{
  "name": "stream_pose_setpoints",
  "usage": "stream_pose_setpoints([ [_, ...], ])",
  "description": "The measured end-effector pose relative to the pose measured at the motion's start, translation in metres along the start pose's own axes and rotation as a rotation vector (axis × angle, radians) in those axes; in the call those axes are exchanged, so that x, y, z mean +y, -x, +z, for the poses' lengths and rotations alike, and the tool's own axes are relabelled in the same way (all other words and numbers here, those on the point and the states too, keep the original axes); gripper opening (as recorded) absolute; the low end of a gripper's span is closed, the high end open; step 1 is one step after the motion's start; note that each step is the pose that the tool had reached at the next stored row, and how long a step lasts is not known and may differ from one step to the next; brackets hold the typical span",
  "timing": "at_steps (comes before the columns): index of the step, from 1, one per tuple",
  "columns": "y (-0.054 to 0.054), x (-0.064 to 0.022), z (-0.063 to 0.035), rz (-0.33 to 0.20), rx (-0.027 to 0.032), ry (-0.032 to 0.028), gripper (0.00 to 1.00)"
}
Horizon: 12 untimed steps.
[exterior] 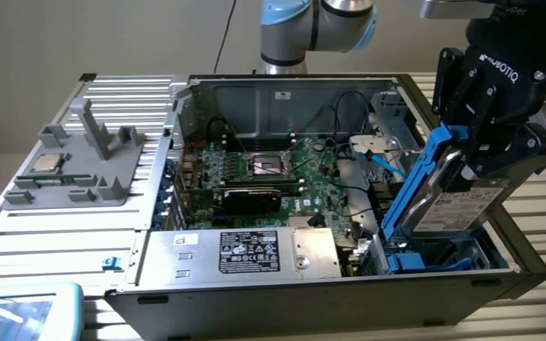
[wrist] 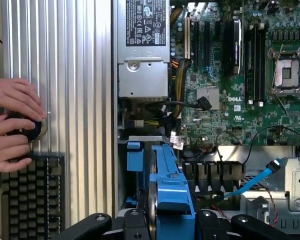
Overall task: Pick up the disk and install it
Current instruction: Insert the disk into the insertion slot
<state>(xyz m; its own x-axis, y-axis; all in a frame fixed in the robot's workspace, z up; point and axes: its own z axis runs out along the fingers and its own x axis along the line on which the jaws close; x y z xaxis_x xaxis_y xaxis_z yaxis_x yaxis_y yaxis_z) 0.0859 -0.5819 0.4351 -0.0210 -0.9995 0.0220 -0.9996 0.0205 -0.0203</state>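
The disk (exterior: 451, 204) is a silver-grey drive with a white label and blue rails. It hangs on edge, tilted, over the blue drive bay (exterior: 432, 260) at the exterior view's right end of the open computer case (exterior: 254, 297). My gripper (exterior: 479, 162) is shut on the disk's upper part, black fingers on both sides. In the wrist view the disk's blue rail (wrist: 171, 190) runs out from between my gripper's fingers (wrist: 172, 227) towards the blue bay (wrist: 135, 159) below.
Inside the case lie a motherboard (exterior: 273, 169), a silver box with a black label (exterior: 244, 251) and a blue cable (exterior: 388, 168) beside the bay. A small CPU chip (exterior: 47, 163) rests on a grey fixture. A person's hands (wrist: 14, 125) rest by a keyboard (wrist: 32, 197).
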Motion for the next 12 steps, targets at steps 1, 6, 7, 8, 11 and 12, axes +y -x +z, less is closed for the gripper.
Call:
stream_pose_setpoints([
  [1, 0.0000, 0.0000, 0.0001, 0.000, 0.0003, 0.0000, 0.37],
  [6, 0.0000, 0.0011, 0.0004, -0.001, 0.0015, -0.0001, 0.37],
  [7, 0.0000, 0.0012, 0.0005, -0.002, 0.0026, -0.0005, 0.37],
  [8, 0.0000, 0.0015, 0.0004, -0.003, 0.0044, -0.0016, 0.37],
  [11, 0.0002, 0.0021, 0.0007, -0.006, 0.0138, -0.0034, 0.37],
  [12, 0.0004, 0.0025, 0.0008, -0.007, 0.0159, -0.0037, 0.37],
])
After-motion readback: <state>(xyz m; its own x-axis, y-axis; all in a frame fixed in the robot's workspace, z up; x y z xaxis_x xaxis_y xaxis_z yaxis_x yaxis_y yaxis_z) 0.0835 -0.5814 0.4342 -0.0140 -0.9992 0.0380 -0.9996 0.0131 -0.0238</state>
